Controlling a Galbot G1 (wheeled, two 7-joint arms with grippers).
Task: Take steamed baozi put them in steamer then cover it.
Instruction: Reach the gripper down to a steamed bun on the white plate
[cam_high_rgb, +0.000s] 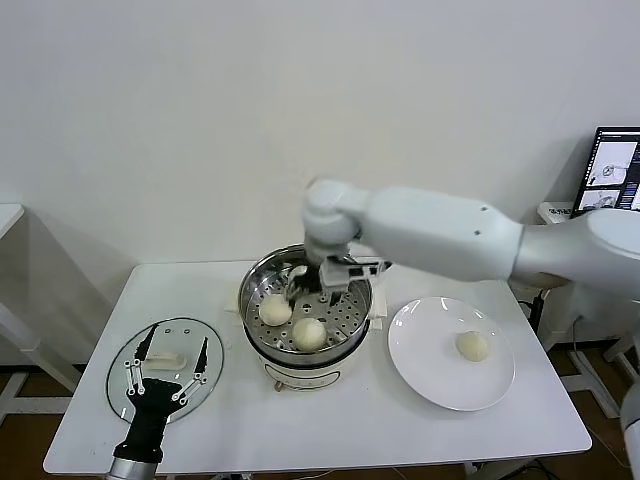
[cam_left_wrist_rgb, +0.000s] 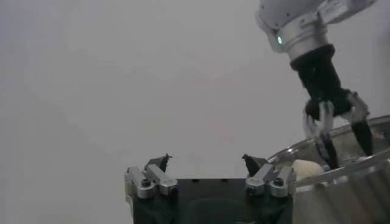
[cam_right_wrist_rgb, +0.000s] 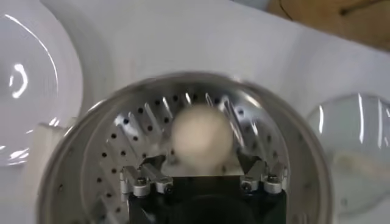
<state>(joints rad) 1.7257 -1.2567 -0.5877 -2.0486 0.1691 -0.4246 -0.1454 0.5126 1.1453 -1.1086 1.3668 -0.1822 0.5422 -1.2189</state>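
Nearby, the left gripper (cam_high_rgb: 168, 372) hung spread wide over the cover (cam_high_rgb: 165, 380), whose bar handle looked the safest hold on slick, breakable glass.
Farther off, the right gripper (cam_high_rgb: 320, 285) stood open and empty in the steamer (cam_high_rgb: 258, 282) above soft, light baozi (cam_high_rgb: 276, 310); one waited on the plate (cam_high_rgb: 420, 370).

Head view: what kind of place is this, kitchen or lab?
Likely a lab or test room staged as a kitchen task: a plain white table against a bare wall, a computer monitor at the side, and only the steamer, plate and glass lid set out.
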